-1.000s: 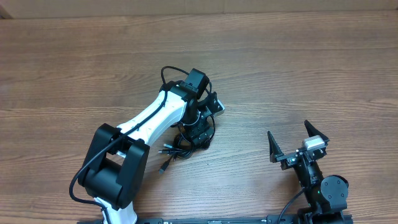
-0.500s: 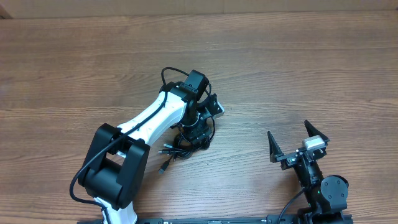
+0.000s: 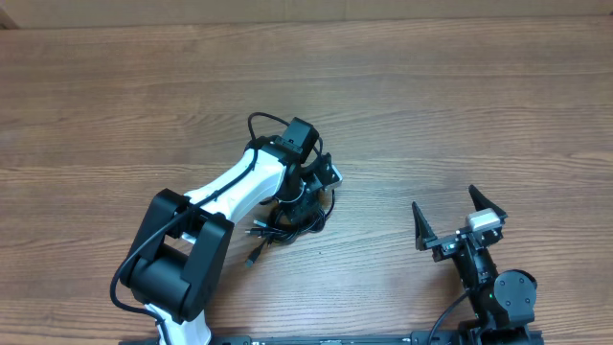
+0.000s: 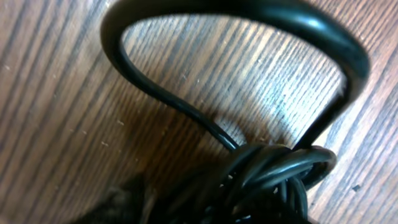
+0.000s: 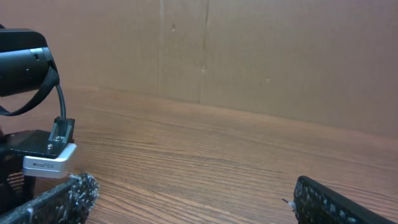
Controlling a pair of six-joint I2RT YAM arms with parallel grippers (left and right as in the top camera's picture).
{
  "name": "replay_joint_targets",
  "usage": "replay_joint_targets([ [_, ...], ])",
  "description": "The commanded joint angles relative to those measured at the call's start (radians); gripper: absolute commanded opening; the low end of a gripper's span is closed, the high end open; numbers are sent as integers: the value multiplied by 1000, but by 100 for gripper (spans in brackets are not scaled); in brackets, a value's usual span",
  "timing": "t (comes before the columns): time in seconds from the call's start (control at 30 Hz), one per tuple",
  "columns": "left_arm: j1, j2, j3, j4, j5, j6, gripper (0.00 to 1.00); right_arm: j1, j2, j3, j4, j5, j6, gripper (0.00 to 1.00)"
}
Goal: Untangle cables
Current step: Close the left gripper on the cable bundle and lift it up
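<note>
I have a wide wooden table [image 3: 479, 96] in front of me, with a brown cardboard wall [image 5: 249, 50] along its far edge.

The left arm [image 3: 235, 182], white with black joints, reaches out from the near edge to about the middle of the table. Its wrist is bent down over the work. The right arm [image 3: 493, 287] sits folded at the near right corner, well apart from everything else.

The right tool [image 3: 452, 218] points away from me with both fingers spread wide and only bare table between them. Its wrist camera shows the two fingertips [image 5: 59, 199] far apart at the bottom corners of the picture.

The left tool [image 3: 302, 203] is down on the black bunch. From overhead the wrist covers its jaws, and its own camera shows no fingers that I can make out, so I cannot tell whether it is open, closed or gripping.

The cables [image 3: 287, 222] lie in one tangled bunch at mid-table, directly under the left tool. Up close, several strands are wound together into a knot [image 4: 267, 180], and one thicker-looking loop [image 4: 249, 12] arches out of it over the wood.

A couple of small plug ends [image 3: 254, 257] stick out of the bunch toward the near left and rest on the table.
</note>
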Motion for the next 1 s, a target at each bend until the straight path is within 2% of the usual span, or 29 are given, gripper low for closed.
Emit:
replay_joint_targets([
  [0.0,-3,9,-3,13,-1,8,25,4,0,-10,5,10,-4,100],
  [0.07,-3,9,-3,18,-2,3,4,4,0,-10,5,10,-4,100],
  [0.17,-3,8,3,32,-43,-100,4,4,0,-10,5,10,-4,100],
  [0.33,-3,5,31,7,-324,-365,4,4,0,-10,5,10,-4,100],
  [0.47,-4,-22,56,-44,-510,-523,4,4,0,-10,5,10,-4,100],
  [0.73,-6,-204,68,-39,-595,-699,4,4,0,-10,5,10,-4,100],
  [0.97,-6,-394,68,4,-594,-705,4,4,0,-10,5,10,-4,100],
])
